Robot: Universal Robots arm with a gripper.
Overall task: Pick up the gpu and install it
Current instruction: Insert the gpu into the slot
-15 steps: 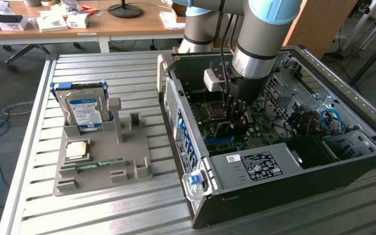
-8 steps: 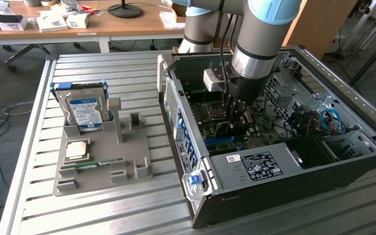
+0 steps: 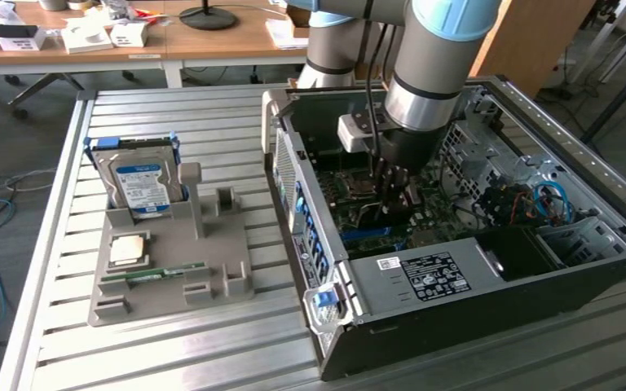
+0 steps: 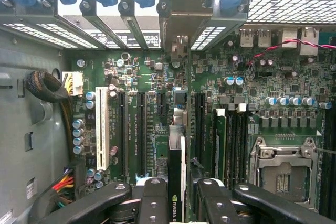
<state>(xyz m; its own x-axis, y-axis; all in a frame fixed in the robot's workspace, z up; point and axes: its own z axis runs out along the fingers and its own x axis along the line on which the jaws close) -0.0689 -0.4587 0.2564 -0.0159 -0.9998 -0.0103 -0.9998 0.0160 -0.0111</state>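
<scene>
The black two-fingered tool [image 4: 181,195] grips the thin dark gpu card with its silvery metal bracket [image 4: 177,145] edge-on, low in the frame's centre, above the green motherboard [image 4: 152,77]. Installation is underway; seating likely demands exact alignment with a black expansion slot [image 4: 144,132].

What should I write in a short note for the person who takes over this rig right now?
Gripper: shut on the gpu, held edge-on inside the open computer case, above the motherboard slots.
Done: the gpu is picked up and brought into the case.
Left: the card is not yet seated in a slot.
On the holder outside the case: the hard drive and the RAM stick, untouched.
</scene>
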